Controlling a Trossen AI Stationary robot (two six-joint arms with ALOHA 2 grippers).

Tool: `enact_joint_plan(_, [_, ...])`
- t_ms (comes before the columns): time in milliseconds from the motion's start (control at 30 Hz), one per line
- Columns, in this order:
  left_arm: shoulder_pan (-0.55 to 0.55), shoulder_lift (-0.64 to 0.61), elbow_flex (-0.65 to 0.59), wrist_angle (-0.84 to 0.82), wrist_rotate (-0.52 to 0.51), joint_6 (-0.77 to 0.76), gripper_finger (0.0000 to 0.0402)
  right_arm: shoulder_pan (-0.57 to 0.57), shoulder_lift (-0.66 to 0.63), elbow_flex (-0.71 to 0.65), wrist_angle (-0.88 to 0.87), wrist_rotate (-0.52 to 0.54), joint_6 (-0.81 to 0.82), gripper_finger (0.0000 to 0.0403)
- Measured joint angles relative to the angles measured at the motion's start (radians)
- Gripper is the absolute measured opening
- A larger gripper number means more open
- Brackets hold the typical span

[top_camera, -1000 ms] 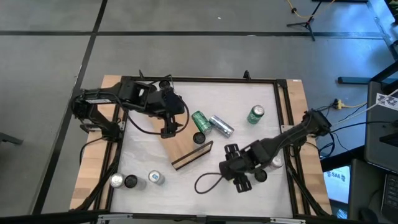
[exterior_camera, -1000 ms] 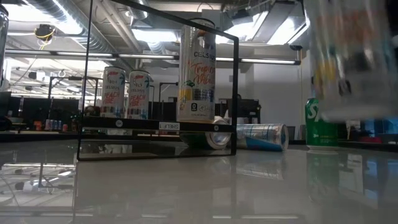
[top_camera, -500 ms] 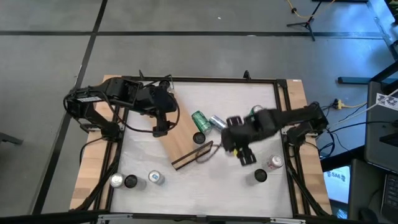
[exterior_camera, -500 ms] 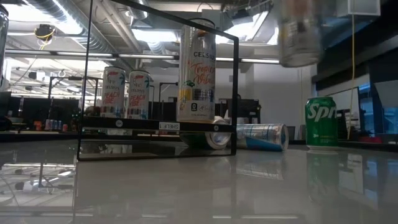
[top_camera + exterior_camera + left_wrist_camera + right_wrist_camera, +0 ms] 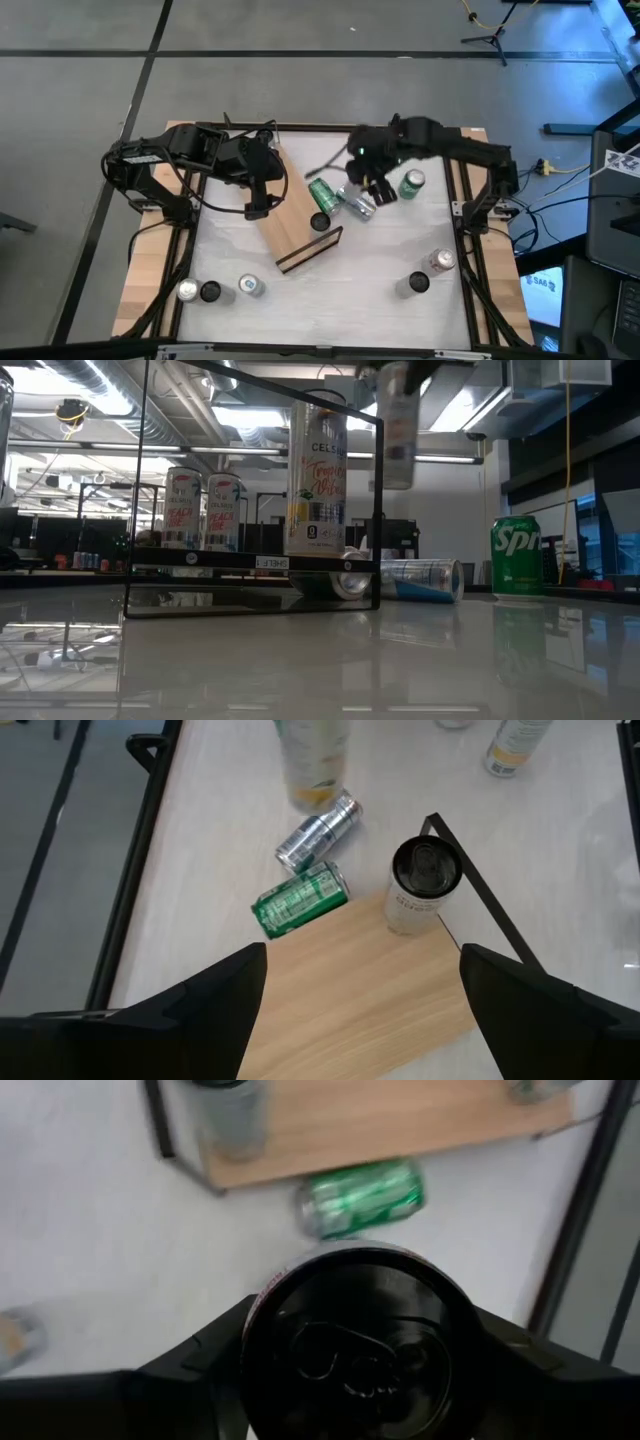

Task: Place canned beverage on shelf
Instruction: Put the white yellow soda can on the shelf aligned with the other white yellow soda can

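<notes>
**Can held high over the far side of the table**

Can (image 5: 360, 1342) with a dark top sits clamped between the fingers of the right gripper (image 5: 368, 180), lifted well above the tabletop — in the low view it hangs in the air (image 5: 397, 425), upright. It is above the two lying cans, just to the right of the shelf (image 5: 290, 222).

The shelf is a long light-wood board with dark edges, set at an angle near the middle of the table (image 5: 390, 255). One tall pale can (image 5: 420, 885) stands on its near end. Beside the board a green can (image 5: 323, 194) and a silver can (image 5: 356, 203) lie on their sides, touching each other. A green can (image 5: 411, 184) stands upright further right.

The left gripper (image 5: 257, 190) hovers over the far end of the board, its fingers apart and holding nothing.

Three cans (image 5: 217, 290) stand in a row at the near left, two more (image 5: 430, 272) at the near right.
</notes>
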Motion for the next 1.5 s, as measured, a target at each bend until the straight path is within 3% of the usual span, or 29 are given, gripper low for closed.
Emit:
enact_joint_plan(100, [0.0,0.0,0.0,0.0,0.0,0.0,0.0322,-0.053,0.005,0.0,0.061,-0.062,-0.084,0.0256])
enact_joint_plan(233, [0.0,0.0,0.0,0.001,-0.008,0.001,0.0322,-0.104,0.011,-0.01,0.076,-0.175,-0.071,0.0256])
enact_joint_plan(700, [0.0,-0.044,0.0,-0.061,-0.008,0.044,0.0322,-0.079,0.117,-0.014,0.314,-0.222,-0.154,0.0257])
enact_joint_plan(1267, [0.0,-0.152,0.0,-0.095,-0.012,0.018,0.0322,-0.044,0.189,-0.015,0.375,-0.365,-0.17,0.0257])
enact_joint_plan(1500, [0.016,-0.189,-0.109,-0.07,-0.013,-0.012,0.0322,0.004,0.205,-0.014,0.382,-0.36,-0.174,0.0257])
